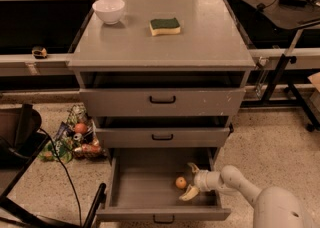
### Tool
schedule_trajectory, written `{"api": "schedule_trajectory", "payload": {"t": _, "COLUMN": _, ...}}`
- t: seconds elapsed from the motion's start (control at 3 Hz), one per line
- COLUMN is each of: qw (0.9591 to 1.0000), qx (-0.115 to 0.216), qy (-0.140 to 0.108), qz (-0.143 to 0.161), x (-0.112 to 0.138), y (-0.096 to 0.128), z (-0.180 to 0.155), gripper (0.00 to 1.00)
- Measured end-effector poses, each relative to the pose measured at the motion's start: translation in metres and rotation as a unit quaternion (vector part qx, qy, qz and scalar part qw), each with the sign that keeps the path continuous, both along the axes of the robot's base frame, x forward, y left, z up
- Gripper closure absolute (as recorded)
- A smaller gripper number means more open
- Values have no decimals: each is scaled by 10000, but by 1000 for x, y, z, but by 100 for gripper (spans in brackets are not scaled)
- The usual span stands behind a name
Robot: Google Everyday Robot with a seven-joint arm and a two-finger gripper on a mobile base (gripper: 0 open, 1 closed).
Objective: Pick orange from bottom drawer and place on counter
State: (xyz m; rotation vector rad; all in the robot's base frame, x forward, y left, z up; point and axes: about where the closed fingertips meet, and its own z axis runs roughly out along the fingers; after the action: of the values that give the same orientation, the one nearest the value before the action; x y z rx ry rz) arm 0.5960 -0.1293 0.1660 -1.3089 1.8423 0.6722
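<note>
We are noting the gripper (188,181) hanging inside the open bottom drawer (145,187), fingers (190,193) spread apart just beside the orange (180,182), which is sitting on the drawer floor, toward the drawer's right side.

Dim warm light, hand (189,181) lit pale inside the shadowed bottom drawer (145,184)

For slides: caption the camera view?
Gripper open beside the orange in the pulled-out bottom drawer; counter holds bowl and sponge.

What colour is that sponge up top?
The sponge is green over pale yellow, clear in the camera view; the hand is in the bottom drawer.
</note>
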Motion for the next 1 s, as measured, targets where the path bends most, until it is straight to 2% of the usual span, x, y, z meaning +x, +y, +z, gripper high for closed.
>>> {"api": "schedule_trajectory", "payload": {"t": 0.33, "qw": 10000, "qx": -30, "qy": 30, "qz": -33, "x": 3, "y": 4, "z": -18, "gripper": 18}}
{"api": "schedule_trajectory", "payload": {"t": 1.0, "qw": 9998, "qx": -133, "qy": 125, "qz": -62, "x": 4, "y": 8, "z": -35, "gripper": 65}}
